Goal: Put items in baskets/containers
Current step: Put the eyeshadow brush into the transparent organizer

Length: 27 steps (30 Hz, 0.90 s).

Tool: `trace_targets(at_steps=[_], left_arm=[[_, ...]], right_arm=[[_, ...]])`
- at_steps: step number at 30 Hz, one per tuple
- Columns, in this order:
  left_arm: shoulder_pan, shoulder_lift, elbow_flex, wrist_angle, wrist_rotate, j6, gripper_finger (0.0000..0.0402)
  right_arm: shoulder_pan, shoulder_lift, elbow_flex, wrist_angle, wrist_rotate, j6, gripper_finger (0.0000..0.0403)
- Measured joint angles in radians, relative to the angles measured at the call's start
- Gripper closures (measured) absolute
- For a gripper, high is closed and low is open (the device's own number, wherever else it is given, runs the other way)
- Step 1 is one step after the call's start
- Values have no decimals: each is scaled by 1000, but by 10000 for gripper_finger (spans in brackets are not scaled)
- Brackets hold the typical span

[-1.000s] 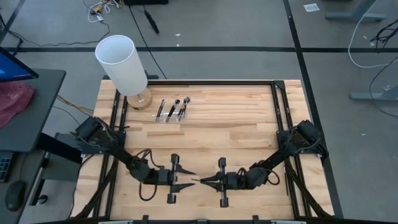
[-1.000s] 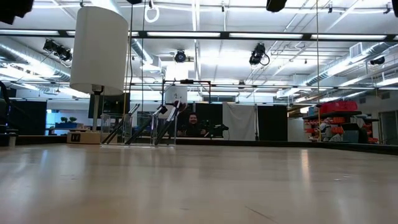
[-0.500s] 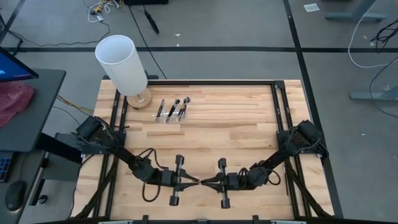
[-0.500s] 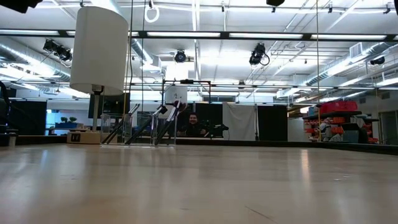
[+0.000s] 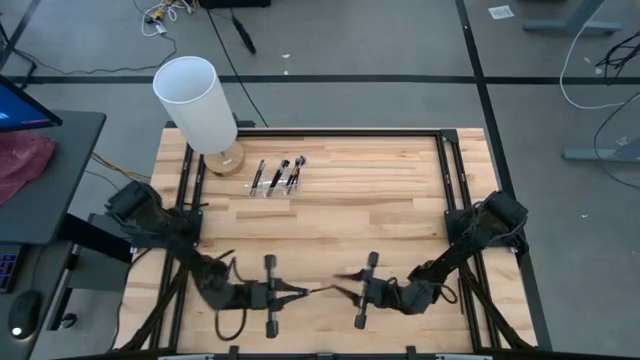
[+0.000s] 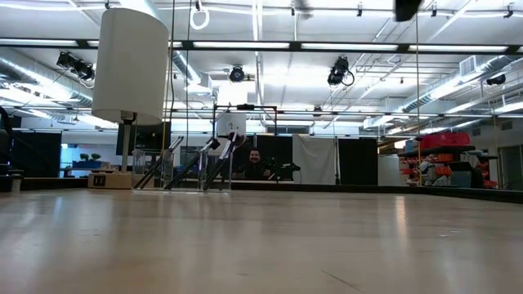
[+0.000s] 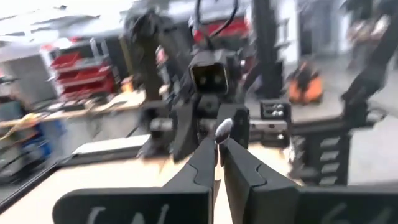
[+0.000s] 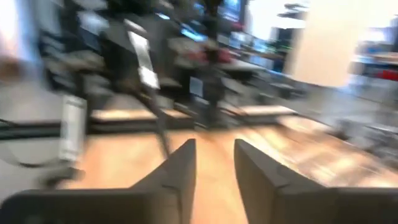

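Left claw [image 5: 300,292] pinching brush [image 7: 222,128], right claw [image 5: 343,293] parted, facing

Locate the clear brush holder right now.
In the high view the clear holder sits at the table's far left, just right of the white cylinder's round wooden base, with dark makeup brushes standing in it; both grippers are at the near edge.

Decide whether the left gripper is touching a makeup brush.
Touching. The left wrist view shows the left gripper shut on a makeup brush, whose silver end pokes out between its fingers.
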Motion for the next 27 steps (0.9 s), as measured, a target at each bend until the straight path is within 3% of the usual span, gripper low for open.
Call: trace_targets(at_steps=[4, 7, 10, 15, 19, 23, 27], left_arm=[[-43, -110, 0, -245, -214, -60, 388], [-45, -209, 0, -459, -360, -148, 388], [-17, -321, 0, -686, -419, -258, 388], [86, -507, 0, -1056, -402, -473, 388], [227, -628, 0, -1367, -270, -650, 387], [385, -674, 0, -1629, -222, -764, 387], [527, -680, 0, -1749, -185, -785, 387]], right_arm=[[26, -46, 0, -163, 185, 61, 255], [30, -55, 0, -211, 196, 126, 234], [30, -55, 0, -236, 154, 175, 222], [16, -55, -1, -297, 75, 275, 219], [6, -55, -1, -328, 43, 323, 226], [-3, -55, -2, -332, 34, 336, 233], [-14, -55, -2, -333, 21, 336, 239]])
